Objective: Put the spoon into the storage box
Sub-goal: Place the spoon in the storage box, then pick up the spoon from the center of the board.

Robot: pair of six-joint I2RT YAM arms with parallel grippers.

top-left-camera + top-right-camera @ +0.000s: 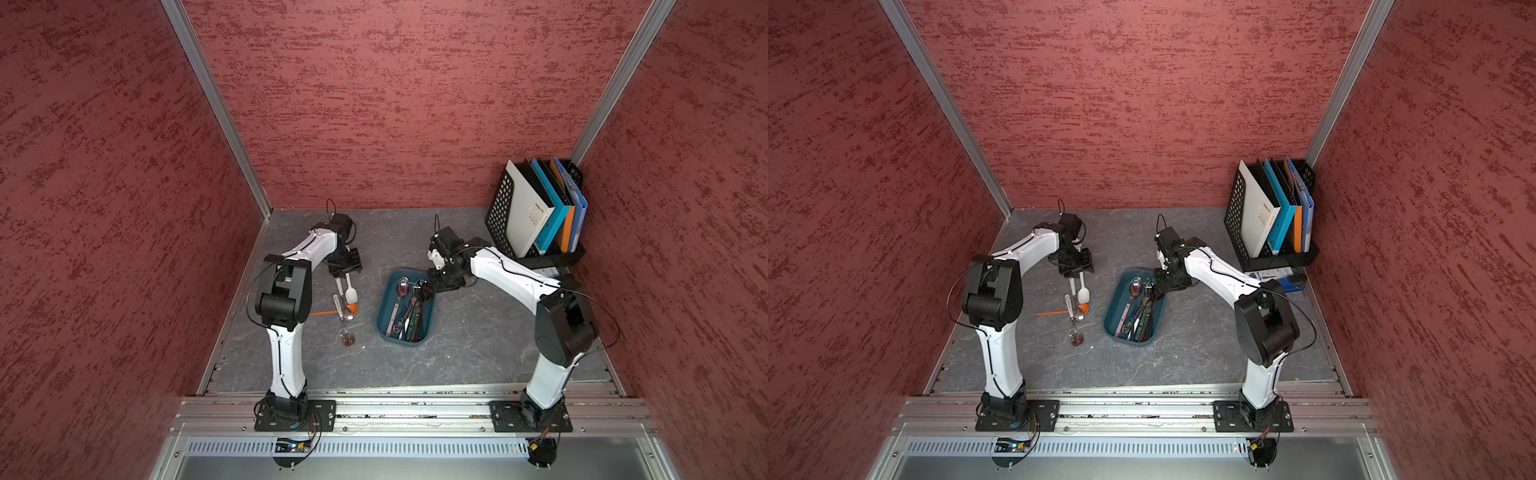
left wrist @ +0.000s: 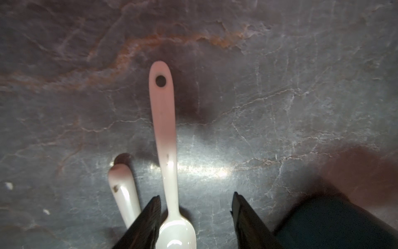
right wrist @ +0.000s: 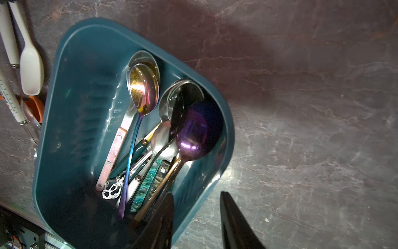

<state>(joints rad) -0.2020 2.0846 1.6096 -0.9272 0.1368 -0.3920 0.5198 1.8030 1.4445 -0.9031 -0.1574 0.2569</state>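
Nearest the bases, the copper-toned head of a spoon (image 1: 347,340) lies on the table (image 1: 478,332). Beyond it, the white spoon (image 2: 163,120) lies flat on the table, not yet in the storage box (image 3: 81,112) beside it, which holds several utensils. The left gripper (image 2: 196,196) is released. Its jaws straddle the spoon's neck, likely because that narrow section suits a pinch. Farther on, the right gripper (image 3: 197,194) hangs unclenched and empty over the box's far corner. The file rack (image 1: 503,216) stands at the back.
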